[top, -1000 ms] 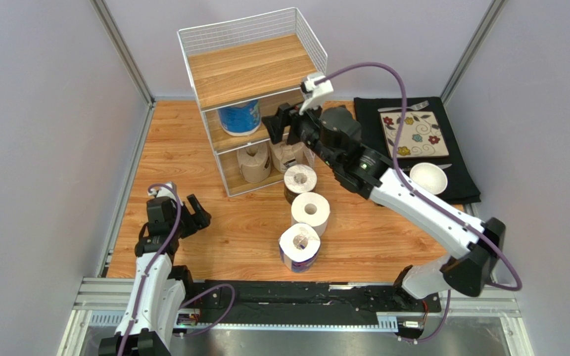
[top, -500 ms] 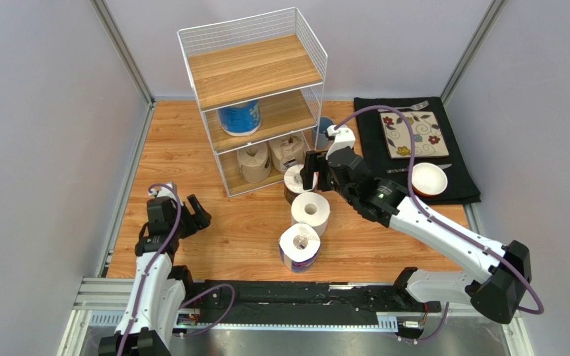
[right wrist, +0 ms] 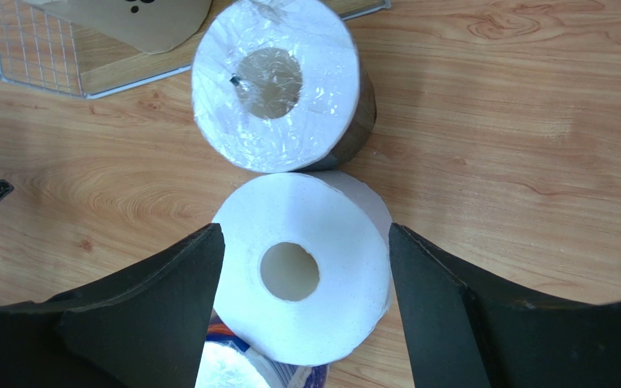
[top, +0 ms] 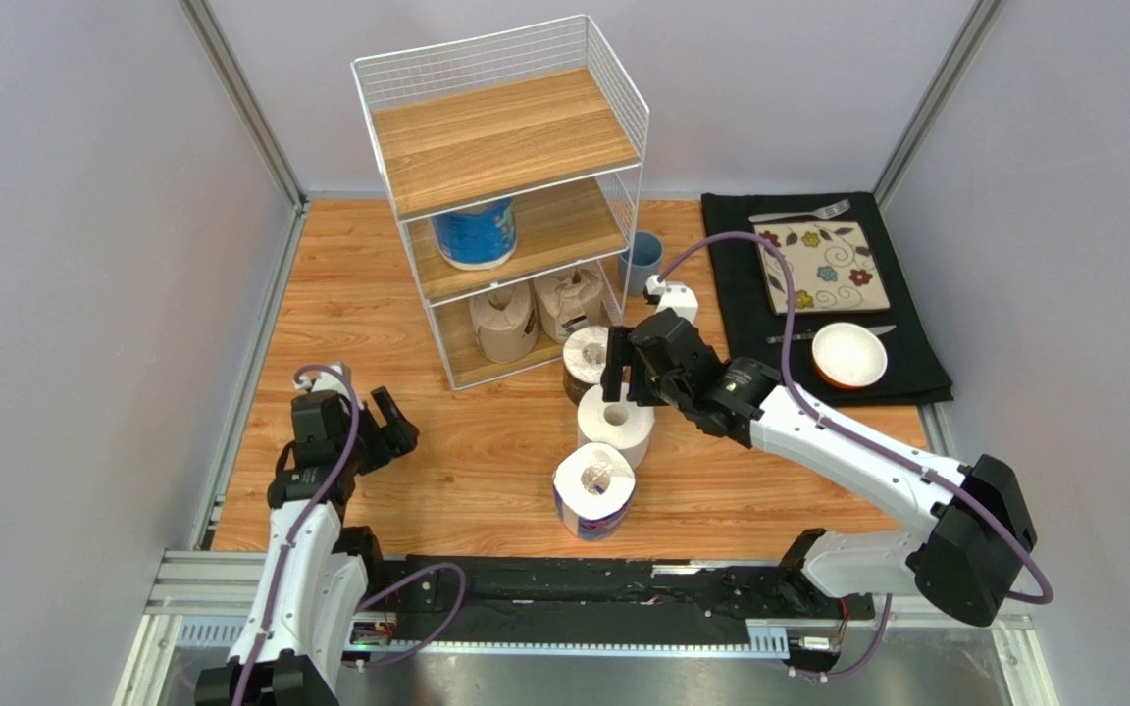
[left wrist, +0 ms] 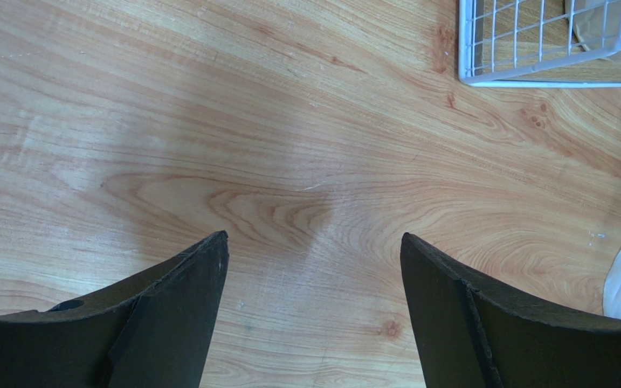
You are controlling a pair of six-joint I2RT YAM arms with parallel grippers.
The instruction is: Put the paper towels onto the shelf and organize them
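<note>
Centre frame, right pincer point(top: 618, 386) hangs wide open over the white roll point(top: 615, 424), apparently lined up to grasp it; left pincer point(top: 391, 416) open, idle, lower left.

Robot lab cell — grey partition walls point(top: 70, 294), aluminium base rail point(top: 188, 584).

White arms point(top: 851, 449); black joints point(top: 969, 533); purple cables point(top: 735, 236)

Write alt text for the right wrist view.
The right gripper, jaws open, straddles a plain white roll standing on end on the wooden table. A dark-wrapped roll stands just beyond it, by the shelf corner; a blue-wrapped roll peeks in below.
</note>
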